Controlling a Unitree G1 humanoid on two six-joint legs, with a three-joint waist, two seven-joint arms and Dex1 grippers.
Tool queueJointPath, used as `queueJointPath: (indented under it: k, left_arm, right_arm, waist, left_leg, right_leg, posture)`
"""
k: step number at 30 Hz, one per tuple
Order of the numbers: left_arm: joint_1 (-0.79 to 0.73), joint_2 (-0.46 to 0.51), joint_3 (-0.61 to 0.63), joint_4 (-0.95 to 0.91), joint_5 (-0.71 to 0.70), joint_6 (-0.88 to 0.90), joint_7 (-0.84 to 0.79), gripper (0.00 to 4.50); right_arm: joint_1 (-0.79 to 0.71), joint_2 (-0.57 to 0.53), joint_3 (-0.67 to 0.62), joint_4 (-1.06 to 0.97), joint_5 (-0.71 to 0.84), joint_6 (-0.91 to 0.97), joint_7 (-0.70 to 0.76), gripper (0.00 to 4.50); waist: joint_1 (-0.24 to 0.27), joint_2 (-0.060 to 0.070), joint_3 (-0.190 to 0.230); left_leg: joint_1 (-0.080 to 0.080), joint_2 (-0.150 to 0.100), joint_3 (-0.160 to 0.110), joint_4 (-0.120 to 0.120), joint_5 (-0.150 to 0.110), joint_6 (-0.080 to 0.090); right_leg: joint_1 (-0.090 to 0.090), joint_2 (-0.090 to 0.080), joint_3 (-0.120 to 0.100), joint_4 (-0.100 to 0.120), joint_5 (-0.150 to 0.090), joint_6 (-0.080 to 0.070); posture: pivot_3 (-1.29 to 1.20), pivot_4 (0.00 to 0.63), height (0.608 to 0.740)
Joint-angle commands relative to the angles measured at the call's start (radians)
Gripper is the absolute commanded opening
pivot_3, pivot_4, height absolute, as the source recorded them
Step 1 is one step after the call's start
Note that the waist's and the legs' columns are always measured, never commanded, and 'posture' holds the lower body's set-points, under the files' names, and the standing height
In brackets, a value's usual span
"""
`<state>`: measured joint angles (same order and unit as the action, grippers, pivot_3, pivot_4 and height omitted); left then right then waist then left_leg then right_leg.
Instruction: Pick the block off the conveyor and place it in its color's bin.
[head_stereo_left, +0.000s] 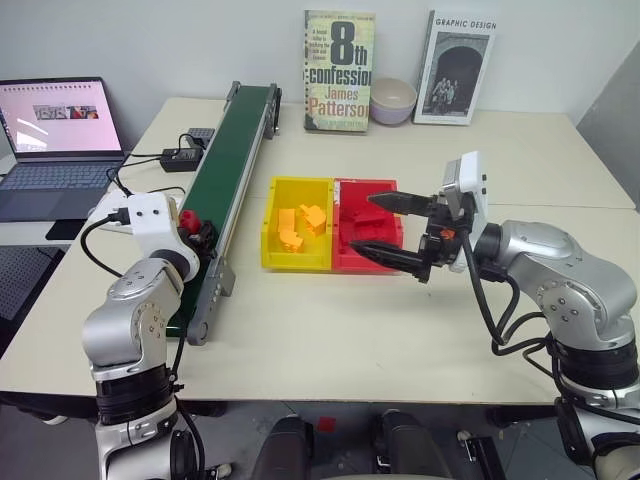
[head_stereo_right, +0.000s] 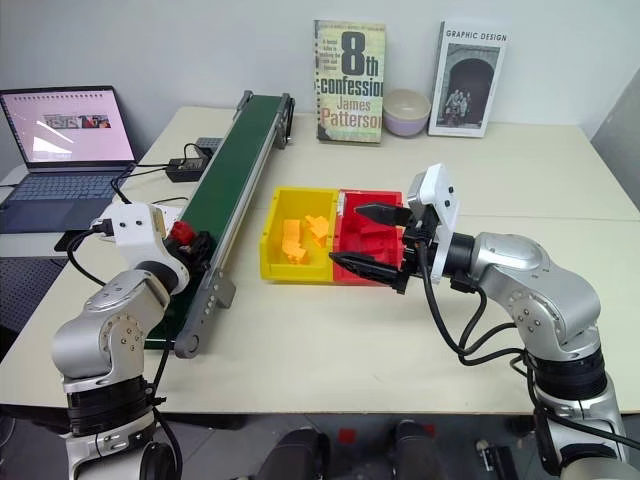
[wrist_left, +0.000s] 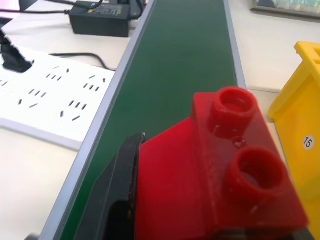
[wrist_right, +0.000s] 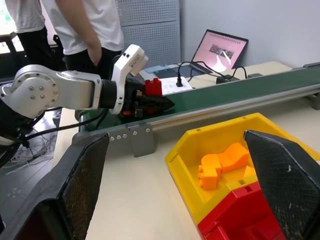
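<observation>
Pale tabletop (head_stereo_left: 330, 320) carries everything in play, and the reading starts at the left gripper (head_stereo_right: 197, 240), whose two black fingers are pressed onto the block (wrist_left: 220, 165), pinching it just above the near end of the conveyor (head_stereo_left: 225, 170). From the left wrist the block sits clamped between the jaws with its studded face turned toward the camera, one finger (wrist_left: 117, 195) flat against its side and the dark green belt running away beneath it. The block is bright red glossy plastic, a stepped brick with two round hollow knobs. The bin (head_stereo_left: 350, 190), red and open-topped, lies to the robot's right of the held block, across the conveyor rail and beyond the yellow bin (head_stereo_left: 285, 225) joined to it, so the carry looks to be a sideways sweep over the yellow compartment, which holds yellow-orange bricks (head_stereo_left: 300, 228). The red bin's long axis runs away from the robot, roughly parallel to the belt. The right gripper (head_stereo_left: 398, 232) hovers at the bin's near right side with its jaws spread wide and nothing between them; it is nearer the bin, but the left arm holds the block. A laptop (head_stereo_left: 60, 140), two books (head_stereo_left: 338, 70) and a bowl (head_stereo_left: 392, 100) stand well apart at the table's edges.
</observation>
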<state>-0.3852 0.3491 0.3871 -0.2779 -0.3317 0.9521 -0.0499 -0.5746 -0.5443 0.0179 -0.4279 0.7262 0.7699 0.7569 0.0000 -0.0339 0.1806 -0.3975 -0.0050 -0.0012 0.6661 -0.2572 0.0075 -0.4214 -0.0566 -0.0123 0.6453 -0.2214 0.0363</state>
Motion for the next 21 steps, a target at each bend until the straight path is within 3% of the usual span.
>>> queueJointPath:
  k: [1, 10, 14, 21]
  left_arm:
    - [-0.016, 0.021, 0.012, -0.010, 0.003, -0.008, 0.001, 1.53]
    - [-0.222, 0.114, -0.050, 0.149, -0.036, -0.073, -0.158, 1.53]
    - [-0.388, 0.178, -0.292, 0.323, -0.009, -0.193, -0.482, 1.53]
    - [-0.571, 0.137, -0.504, 0.566, 0.061, -0.400, -0.758, 1.53]
  right_arm:
    - [-0.018, -0.002, -0.027, 0.000, -0.002, -0.032, 0.005, 4.50]
    - [0.015, -0.055, -0.045, -0.044, -0.048, -0.032, -0.056, 4.50]
    - [0.086, -0.097, -0.100, -0.124, -0.089, 0.006, -0.159, 4.50]
    - [0.144, -0.106, -0.146, -0.236, -0.060, 0.083, -0.267, 4.50]
  waist:
    - [0.000, 0.000, 0.000]
    - [0.004, 0.000, 0.000]
    - [0.020, -0.001, 0.000]
    - [0.012, 0.000, 0.000]
  left_leg:
    - [0.000, 0.000, 0.000, 0.000, 0.000, 0.000]
    - [-0.001, -0.001, 0.000, 0.000, 0.000, 0.000]
    - [-0.002, -0.002, 0.002, 0.000, 0.000, 0.000]
    - [-0.002, -0.002, 0.004, -0.001, 0.000, 0.000]
  right_leg:
    - [0.000, 0.001, 0.000, 0.000, 0.000, 0.000]
    - [-0.001, 0.002, -0.001, -0.001, 0.000, 0.000]
    - [-0.001, 0.001, -0.001, -0.002, 0.000, 0.000]
    - [-0.002, 0.001, 0.000, -0.002, 0.000, 0.000]
  posture:
    - [0.00, 0.150, 0.740]
    - [0.00, 0.150, 0.740]
    - [0.00, 0.150, 0.740]
    - [0.00, 0.150, 0.740]
